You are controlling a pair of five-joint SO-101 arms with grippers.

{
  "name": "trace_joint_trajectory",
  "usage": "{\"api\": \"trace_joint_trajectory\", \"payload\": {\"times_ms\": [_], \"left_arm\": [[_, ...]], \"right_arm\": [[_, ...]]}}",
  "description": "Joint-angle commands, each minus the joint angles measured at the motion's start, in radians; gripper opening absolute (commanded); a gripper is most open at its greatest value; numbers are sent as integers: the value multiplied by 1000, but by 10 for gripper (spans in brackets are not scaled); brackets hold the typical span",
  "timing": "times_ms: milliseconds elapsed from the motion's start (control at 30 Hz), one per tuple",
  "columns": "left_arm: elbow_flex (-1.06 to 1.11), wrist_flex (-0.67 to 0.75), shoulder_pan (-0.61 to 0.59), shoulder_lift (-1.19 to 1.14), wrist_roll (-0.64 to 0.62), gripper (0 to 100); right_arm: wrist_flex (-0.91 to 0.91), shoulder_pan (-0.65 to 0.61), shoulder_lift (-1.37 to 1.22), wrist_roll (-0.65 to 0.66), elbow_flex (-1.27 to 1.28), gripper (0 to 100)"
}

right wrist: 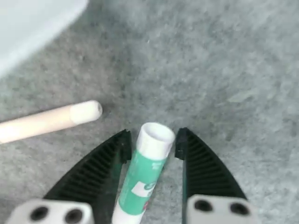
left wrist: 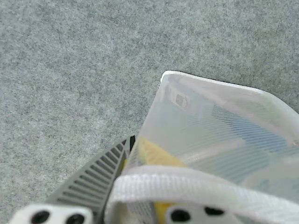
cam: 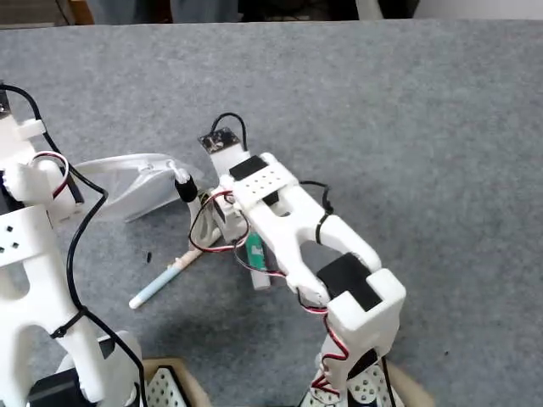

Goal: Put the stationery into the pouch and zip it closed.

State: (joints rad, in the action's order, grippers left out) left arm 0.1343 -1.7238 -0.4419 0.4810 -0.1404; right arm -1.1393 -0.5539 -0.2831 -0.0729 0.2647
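The translucent mesh pouch (cam: 136, 180) lies at the left of the table, with yellow and blue items showing through its wall (left wrist: 219, 135). My left gripper (left wrist: 140, 196) is shut on the pouch's white rim (left wrist: 196, 186). A black-tipped item (cam: 184, 185) sits at the pouch mouth. My right gripper (right wrist: 152, 140) is in the middle, pointing down, shut on a green and white glue stick (right wrist: 142, 182) (cam: 254, 251). Just beyond its fingertips a cream and pale blue pen (cam: 163, 282) (right wrist: 46, 121) lies on the table, below the pouch.
The grey felt table (cam: 407, 110) stretches open to the right and far side. The right arm's white body (cam: 297, 229) and its wires hang over the area beside the pen. A corner of the pouch (right wrist: 32, 23) is near the right gripper.
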Motion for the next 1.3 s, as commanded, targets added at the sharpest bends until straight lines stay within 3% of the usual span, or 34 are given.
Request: {"api": "trace_joint_trajectory", "payload": {"times_ms": [0, 433, 633, 867, 1033, 1267], "left_arm": [[-21, -5, -25, -8, -6, 27], [-21, -5, -30, -8, -6, 27], [-21, -5, -30, -8, -6, 27], [-21, -5, -30, -8, -6, 27], [-21, -5, -30, -8, -6, 27], [-19, -5, -30, -8, -6, 27]], "right_arm": [[20, 17, 4, 0, -47, 153], [14, 18, 4, 0, -41, 147], [20, 51, 4, 2, -47, 48], [21, 61, 12, 2, -50, 42], [-2, 66, 15, 60, -150, 12], [-178, 127, 15, 129, -443, 12]]}}
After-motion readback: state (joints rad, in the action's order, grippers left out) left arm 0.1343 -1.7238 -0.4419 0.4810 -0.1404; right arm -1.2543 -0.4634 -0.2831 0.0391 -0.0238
